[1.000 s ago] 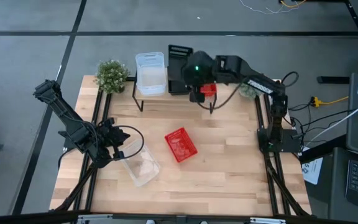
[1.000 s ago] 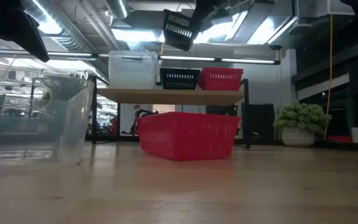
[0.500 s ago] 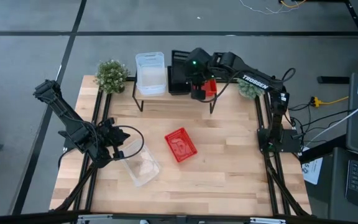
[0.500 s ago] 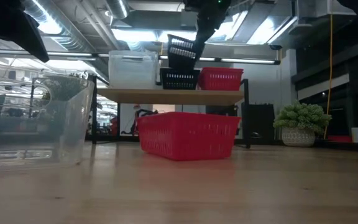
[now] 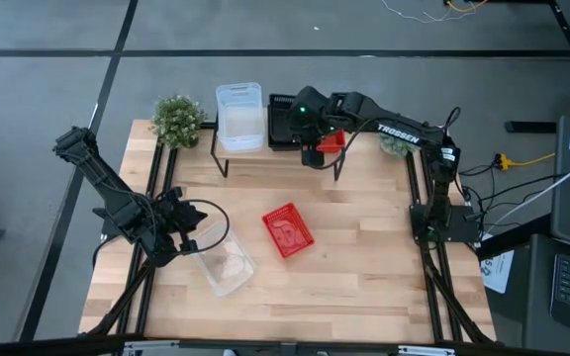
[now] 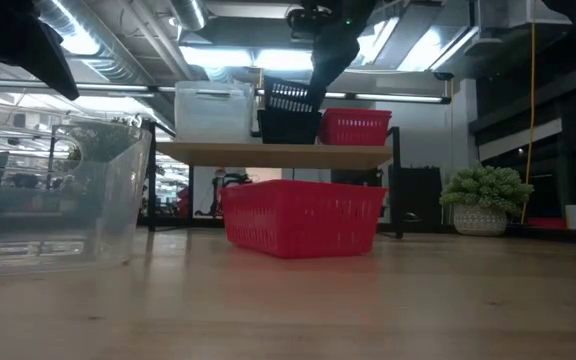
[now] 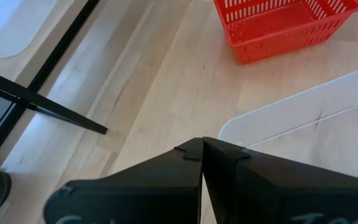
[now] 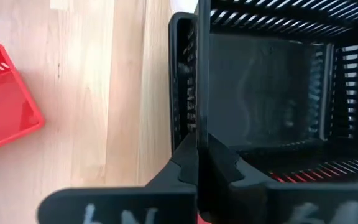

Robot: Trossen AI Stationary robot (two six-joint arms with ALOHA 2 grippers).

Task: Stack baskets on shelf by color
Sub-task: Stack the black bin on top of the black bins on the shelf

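Observation:
On the shelf (image 5: 265, 150) stand stacked clear baskets (image 5: 238, 117), a black basket (image 6: 288, 128) and a red basket (image 6: 353, 127). My right gripper (image 6: 313, 85) hangs over the shelf, shut on another black basket (image 6: 290, 100), which is tilted just above the shelved black one. A red basket (image 5: 287, 229) and a clear basket (image 5: 221, 259) rest on their bottoms on the table. My left gripper (image 7: 202, 144) is shut beside the clear basket's rim (image 7: 278, 118); whether it touches it, I cannot tell. My right gripper pinches one wall of the black basket at its rim (image 8: 197, 106), one finger inside and one outside, coming from above and pointing down. The basket hangs tilted, its held end lower. Its lower end (image 6: 273, 112) is at the rim of the shelved black basket.
Two potted plants stand by the shelf's ends, one on the left (image 5: 178, 119) and one on the right (image 6: 484, 200). The shelf's black legs (image 5: 336, 163) reach down to the table. Bare wood lies between the red basket and the table's near edge.
My right gripper has come down over the shelf with the black basket. The basket, earlier lifted high above the shelf, now hangs tilted just above the shelved black basket, with its lower end at that basket's rim.

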